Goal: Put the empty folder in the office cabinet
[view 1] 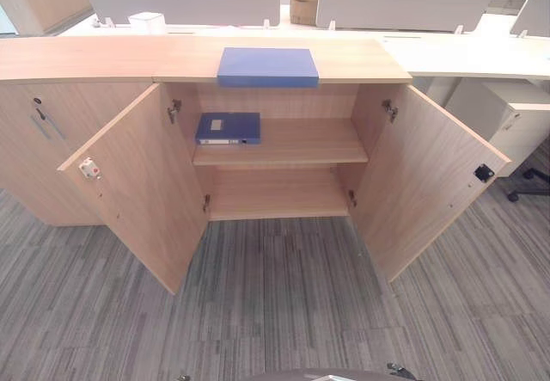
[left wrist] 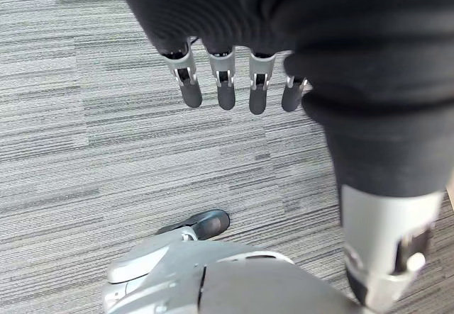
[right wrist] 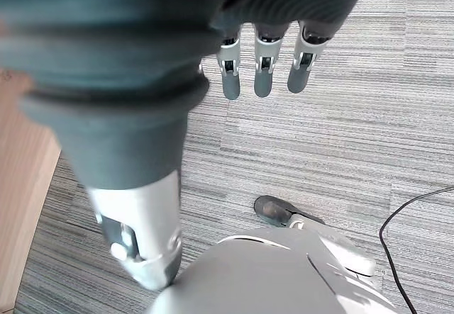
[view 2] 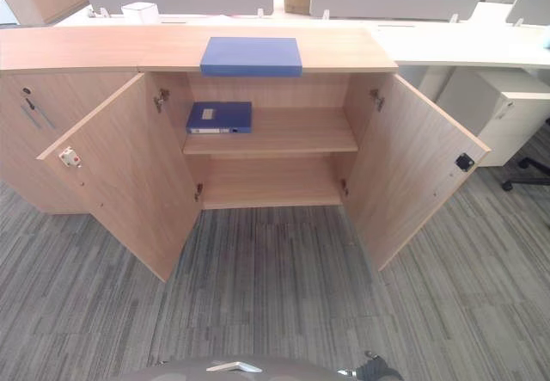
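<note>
A flat, rectangular blue folder (view 1: 267, 66) lies on the wood-grain cabinet (view 1: 284, 144) top surface, above open doors. The left hand (left wrist: 225, 87) and right hand (right wrist: 262, 73) are held straight-fingered, empty, over ribbed grey carpet (view 1: 284, 304).

My left hand (left wrist: 234, 80) hanging down, fingers straight and relaxed, my right hand (right wrist: 262, 62) likewise, fingers loose, both holding nothing

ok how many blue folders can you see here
2. One blue folder lies flat on top of the cabinet, above the open doors. The other lies on the upper shelf inside, at its left end. The open doors may hide more.
</note>
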Robot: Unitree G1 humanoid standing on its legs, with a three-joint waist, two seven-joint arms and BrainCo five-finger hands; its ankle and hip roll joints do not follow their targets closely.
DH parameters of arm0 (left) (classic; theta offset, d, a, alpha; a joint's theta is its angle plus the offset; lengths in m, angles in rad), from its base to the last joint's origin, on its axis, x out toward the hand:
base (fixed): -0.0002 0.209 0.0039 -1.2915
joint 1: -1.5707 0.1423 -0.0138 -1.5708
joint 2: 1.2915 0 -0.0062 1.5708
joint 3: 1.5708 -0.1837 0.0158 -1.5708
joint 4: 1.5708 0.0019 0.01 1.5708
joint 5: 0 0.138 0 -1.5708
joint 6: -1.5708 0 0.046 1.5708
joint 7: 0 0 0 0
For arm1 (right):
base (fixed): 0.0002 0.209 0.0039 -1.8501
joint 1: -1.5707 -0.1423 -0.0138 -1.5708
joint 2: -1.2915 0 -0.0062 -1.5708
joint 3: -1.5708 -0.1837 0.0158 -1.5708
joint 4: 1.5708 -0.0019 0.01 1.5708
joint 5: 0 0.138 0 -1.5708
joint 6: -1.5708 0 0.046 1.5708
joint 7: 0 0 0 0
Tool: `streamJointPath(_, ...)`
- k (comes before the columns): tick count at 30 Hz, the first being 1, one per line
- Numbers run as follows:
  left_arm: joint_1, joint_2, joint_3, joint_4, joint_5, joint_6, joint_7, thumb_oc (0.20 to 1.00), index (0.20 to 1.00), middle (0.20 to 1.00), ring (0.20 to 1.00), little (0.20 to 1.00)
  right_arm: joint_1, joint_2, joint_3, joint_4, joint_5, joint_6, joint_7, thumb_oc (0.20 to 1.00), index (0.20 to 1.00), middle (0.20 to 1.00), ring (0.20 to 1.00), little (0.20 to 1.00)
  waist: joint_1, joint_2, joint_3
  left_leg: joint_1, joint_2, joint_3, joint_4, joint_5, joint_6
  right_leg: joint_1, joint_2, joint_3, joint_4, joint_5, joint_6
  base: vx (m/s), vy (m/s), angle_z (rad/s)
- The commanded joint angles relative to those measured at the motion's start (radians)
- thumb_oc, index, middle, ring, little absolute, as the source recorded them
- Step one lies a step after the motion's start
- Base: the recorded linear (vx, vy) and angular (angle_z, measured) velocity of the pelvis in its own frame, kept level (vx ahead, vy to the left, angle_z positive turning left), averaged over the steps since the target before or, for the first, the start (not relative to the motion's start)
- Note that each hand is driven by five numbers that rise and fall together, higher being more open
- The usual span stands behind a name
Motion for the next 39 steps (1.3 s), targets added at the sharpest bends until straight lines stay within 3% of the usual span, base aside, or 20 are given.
streamJointPath(1,-0.090,-0.015,-0.021,0.056,-0.010,-0.005,-0.005,1.000,1.000,1.000,1.000,1.000,-0.042,-0.033,0.044,0.027,-0.037,0.002,-0.002,1.000,1.000,1.000,1.000,1.000,-0.001,0.017,0.012,0.027,0.041,0.031,-0.002,-0.038,-0.067,0.043,-0.007,-0.008,0.003,-0.050,0.070,0.00,0.000,0.00)
streamJointPath(39,-0.076,-0.020,-0.004,0.093,-0.022,0.001,-0.002,1.000,1.000,1.000,1.000,1.000,-0.039,-0.019,0.046,0.029,-0.016,-0.004,0.000,1.000,1.000,1.000,1.000,1.000,0.001,0.013,0.013,0.034,0.045,0.040,-0.002,-0.036,-0.067,0.050,-0.004,-0.003,0.006,-0.051,0.065,0.00,0.000,0.00)
